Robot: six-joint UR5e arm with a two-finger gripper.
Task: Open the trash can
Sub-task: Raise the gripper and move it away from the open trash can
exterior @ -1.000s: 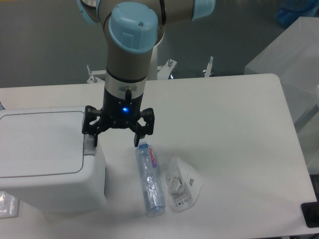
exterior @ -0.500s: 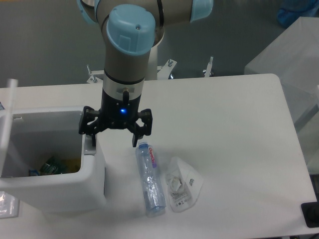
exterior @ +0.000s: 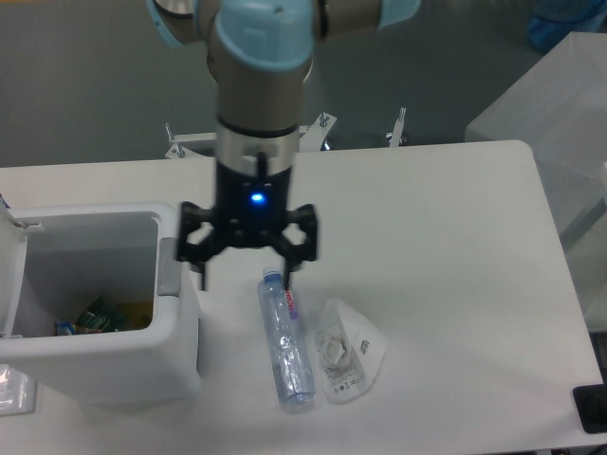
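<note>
Your gripper [exterior: 245,273] hangs over the table [exterior: 427,218] with its two black fingers [exterior: 288,268] spread wide apart, and it holds nothing. A small blue light glows on the wrist just above it. The left finger tip looks just beside the right rim of the trash can [exterior: 104,365], close to the grey push-button tab [exterior: 168,271], but it is high above them and does not touch. The right finger tip also only looks close to the cap end of a clear plastic bottle [exterior: 285,341] that lies flat on the table. The trash can is the big white bin at the left side of the table. Its lid [exterior: 13,275] is up and stands on edge at the far left, so you can look inside. Some colorful trash [exterior: 104,315] lies at the bottom. Just to the right of the bottle lies a crumpled clear plastic wrapper [exterior: 346,353], touching it or almost touching it. A bit of another clear wrapper [exterior: 13,391] shows at the lower left, next to the bin.
</note>
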